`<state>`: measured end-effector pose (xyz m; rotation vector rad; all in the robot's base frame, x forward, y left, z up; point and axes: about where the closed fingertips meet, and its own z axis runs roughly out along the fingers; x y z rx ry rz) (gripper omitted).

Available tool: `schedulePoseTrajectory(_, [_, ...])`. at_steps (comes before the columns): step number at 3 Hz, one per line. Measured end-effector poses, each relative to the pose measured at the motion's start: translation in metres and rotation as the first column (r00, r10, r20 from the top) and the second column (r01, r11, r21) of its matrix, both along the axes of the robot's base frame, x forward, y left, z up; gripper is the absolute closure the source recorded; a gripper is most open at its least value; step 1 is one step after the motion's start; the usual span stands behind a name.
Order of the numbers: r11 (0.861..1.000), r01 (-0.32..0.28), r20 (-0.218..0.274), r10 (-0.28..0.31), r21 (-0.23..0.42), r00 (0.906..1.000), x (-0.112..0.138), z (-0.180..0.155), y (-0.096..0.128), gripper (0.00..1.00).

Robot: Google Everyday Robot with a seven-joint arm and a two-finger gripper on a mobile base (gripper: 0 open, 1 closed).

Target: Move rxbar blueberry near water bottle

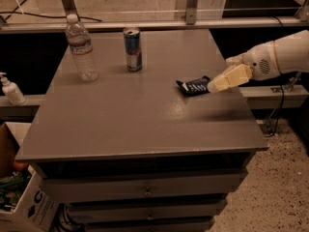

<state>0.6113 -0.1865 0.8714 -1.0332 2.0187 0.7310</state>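
The rxbar blueberry (193, 86), a small dark navy bar, lies flat on the grey table (145, 120), right of centre. My gripper (216, 84) reaches in from the right and is at the bar's right end, low over the tabletop. The water bottle (81, 47), clear with a white cap and a pale label, stands upright at the table's far left, well away from the bar.
A blue-and-silver can (132, 49) stands upright at the back, between the bottle and the bar. A white pump bottle (10, 90) sits on a ledge to the left of the table. A cardboard box (21, 202) is on the floor at lower left. Drawers lie below the tabletop.
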Motion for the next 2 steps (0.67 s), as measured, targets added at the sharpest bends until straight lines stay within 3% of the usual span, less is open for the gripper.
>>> schedulePoseTrajectory(1, [0.999,-0.036,0.082,0.036,0.002,0.9960,-0.017,0.008,0.016,0.00])
schedulePoseTrajectory(2, [0.994,-0.068,0.203,0.084,-0.086,0.9755,-0.028,0.002,0.039,0.00])
